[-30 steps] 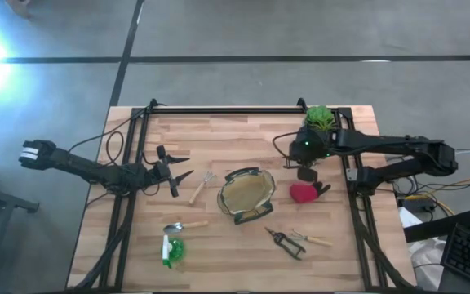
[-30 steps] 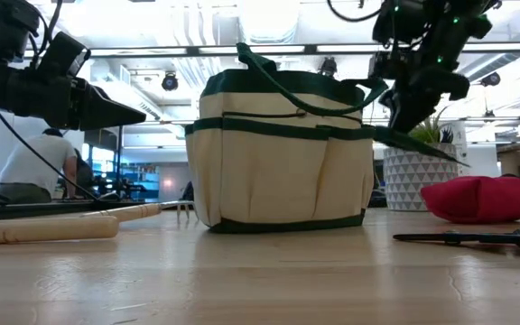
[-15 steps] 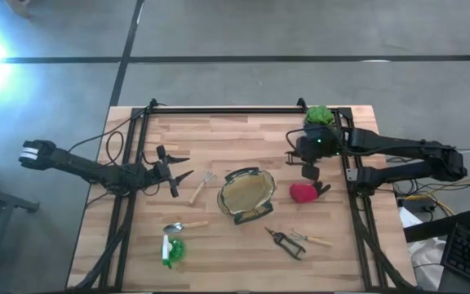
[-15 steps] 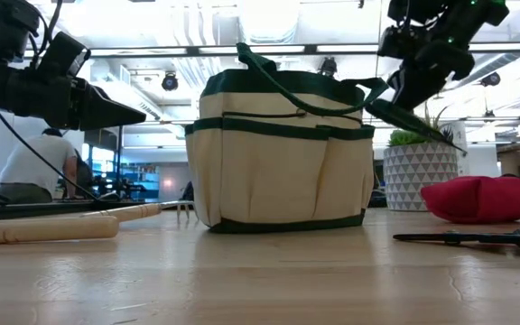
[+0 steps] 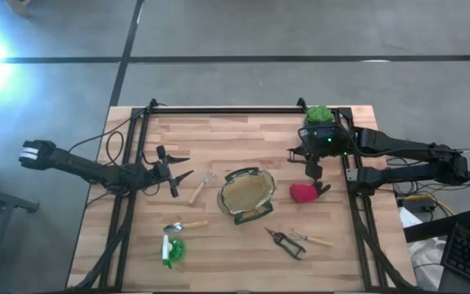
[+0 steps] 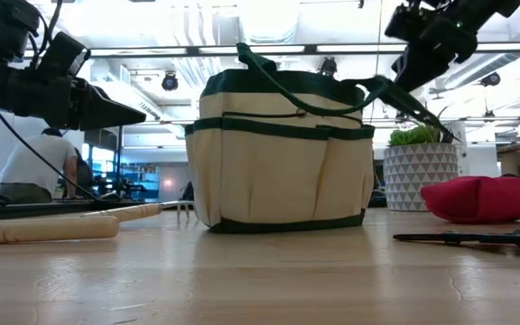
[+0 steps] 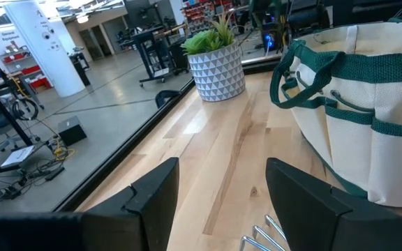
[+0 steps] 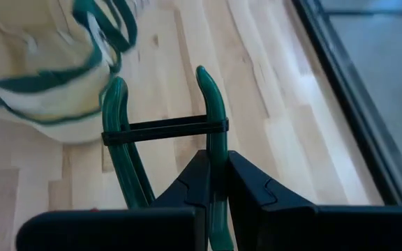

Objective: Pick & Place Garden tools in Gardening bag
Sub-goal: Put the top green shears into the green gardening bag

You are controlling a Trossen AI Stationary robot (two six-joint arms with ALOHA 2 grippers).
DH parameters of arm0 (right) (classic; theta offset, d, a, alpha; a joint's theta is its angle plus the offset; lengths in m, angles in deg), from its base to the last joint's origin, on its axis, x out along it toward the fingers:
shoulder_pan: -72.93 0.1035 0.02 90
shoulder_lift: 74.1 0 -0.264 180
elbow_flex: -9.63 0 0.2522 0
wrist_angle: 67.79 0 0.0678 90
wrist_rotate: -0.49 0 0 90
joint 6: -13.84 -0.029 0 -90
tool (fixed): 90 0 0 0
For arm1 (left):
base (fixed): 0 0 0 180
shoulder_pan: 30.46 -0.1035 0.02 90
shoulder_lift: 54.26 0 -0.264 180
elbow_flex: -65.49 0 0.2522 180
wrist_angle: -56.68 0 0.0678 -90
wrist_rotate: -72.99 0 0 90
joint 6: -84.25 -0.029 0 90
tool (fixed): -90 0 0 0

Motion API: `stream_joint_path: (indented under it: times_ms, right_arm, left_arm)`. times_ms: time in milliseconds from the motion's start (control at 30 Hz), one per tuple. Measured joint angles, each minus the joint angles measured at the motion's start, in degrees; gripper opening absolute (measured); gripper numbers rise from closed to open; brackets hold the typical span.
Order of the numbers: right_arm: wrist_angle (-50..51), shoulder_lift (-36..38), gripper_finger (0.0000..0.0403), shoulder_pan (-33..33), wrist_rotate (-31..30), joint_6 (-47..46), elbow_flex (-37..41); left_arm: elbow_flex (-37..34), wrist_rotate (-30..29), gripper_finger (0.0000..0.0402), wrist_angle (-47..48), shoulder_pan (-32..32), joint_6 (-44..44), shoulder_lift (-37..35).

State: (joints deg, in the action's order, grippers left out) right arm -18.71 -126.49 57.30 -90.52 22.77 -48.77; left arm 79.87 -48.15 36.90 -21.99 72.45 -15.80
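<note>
My right gripper (image 5: 311, 170) hangs above the table between the gardening bag (image 5: 247, 194) and the plant pot, shut on a dark green two-armed tool (image 8: 121, 132) with a black band across its arms. A red glove-like piece (image 5: 303, 193) lies on the table just below it. My left gripper (image 5: 174, 174) stands open at the table's left, level, beside the wooden-handled fork (image 5: 201, 188). The trowel (image 5: 184, 225), a bright green piece (image 5: 172, 250) and the black-handled shears (image 5: 285, 242) lie flat near the front. The bag stands upright on its base (image 6: 283, 221). My right gripper pinches one green arm of the tool (image 8: 218, 150) between its two fingers, which lie along that arm. The fingers come slanting down from the table's right. The tool is lifted clear and sticks out past the fingertips, slanting downward (image 6: 418, 106).
A green plant in a white patterned pot (image 5: 319, 117) stands at the far right, close behind my right arm. A small wooden-handled tool (image 5: 312, 238) lies beside the shears. Dark rails (image 5: 219, 110) frame the table. Bare wood lies along the far side.
My right gripper has risen, carrying the green tool higher above the red piece. The tool's free end has lifted with it. The gripper stays shut on it.
</note>
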Motion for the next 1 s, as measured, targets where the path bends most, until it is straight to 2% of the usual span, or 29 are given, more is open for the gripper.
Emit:
stream_joint_path:
  times_ms: [400,633,1000]
  right_arm:
    - [-6.95,2.79,0.0018,7.17,0.16,-0.23,-2.56]
    - [-15.41,2.76,0.0018,11.63,0.17,2.91,-3.90]
    - [-24.57,1.44,0.0018,14.19,1.59,4.75,-3.91]
  left_arm:
    - [0.00,-0.02,0.0218,-0.01,-0.01,0.00,-0.01]
    - [-0.01,-0.01,0.0218,0.00,0.00,-0.01,-0.02]
    - [-0.01,-0.01,0.0218,-0.01,-0.01,0.01,-0.02]
